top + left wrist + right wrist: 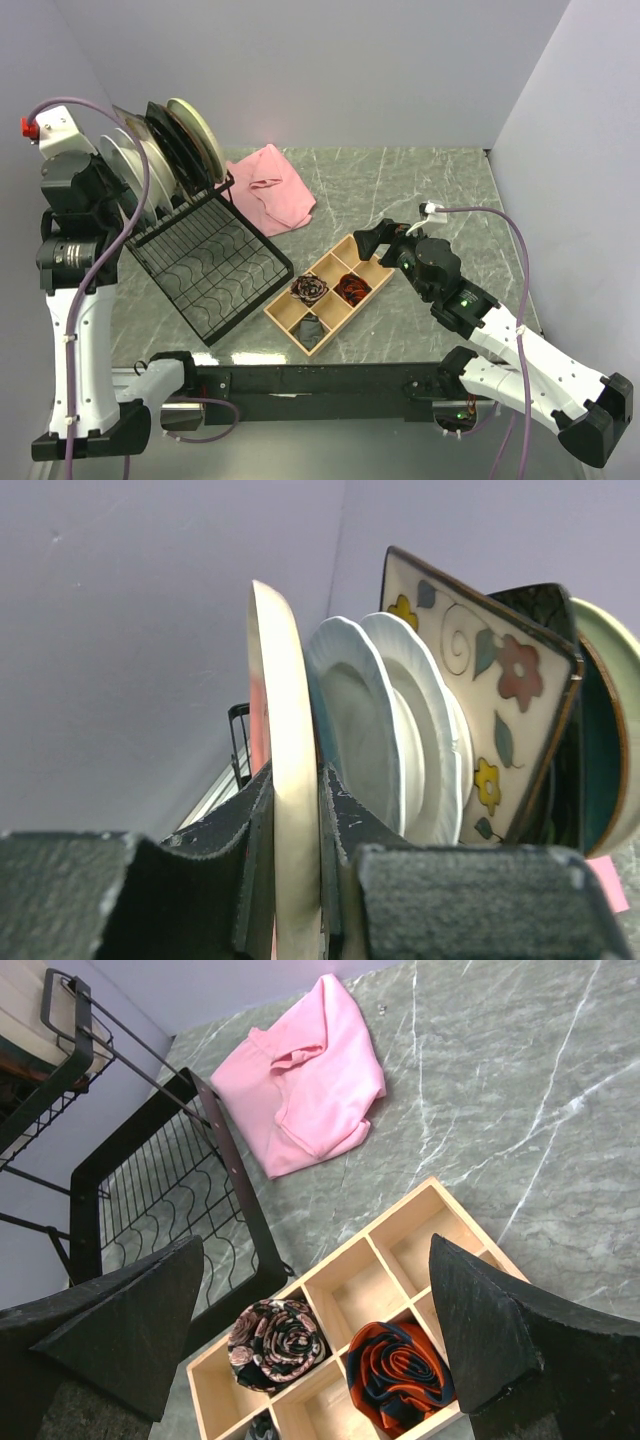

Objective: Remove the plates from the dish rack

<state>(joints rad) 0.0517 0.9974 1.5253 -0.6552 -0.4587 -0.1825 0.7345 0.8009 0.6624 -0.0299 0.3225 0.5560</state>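
Note:
The black wire dish rack [215, 265] lies at the left of the table, and several plates [165, 145] stand on edge in its back-left end. In the left wrist view my left gripper [297, 785] is shut on the rim of the nearest plate, the pink-cream one [285, 700]. Behind it stand two white plates [375, 740], a square cream floral plate [490, 670], a square black plate [545, 605], a teal plate [600, 740] and a cream-green plate [618, 650]. My right gripper [372, 240] is open and empty, hovering over the wooden tray, apart from the rack [170, 1200].
A wooden compartment tray [330, 292] with rolled fabrics sits right of the rack; it also shows in the right wrist view [400, 1250]. A pink cloth [272, 188] lies behind the rack's right end. Walls close in on the left, back and right.

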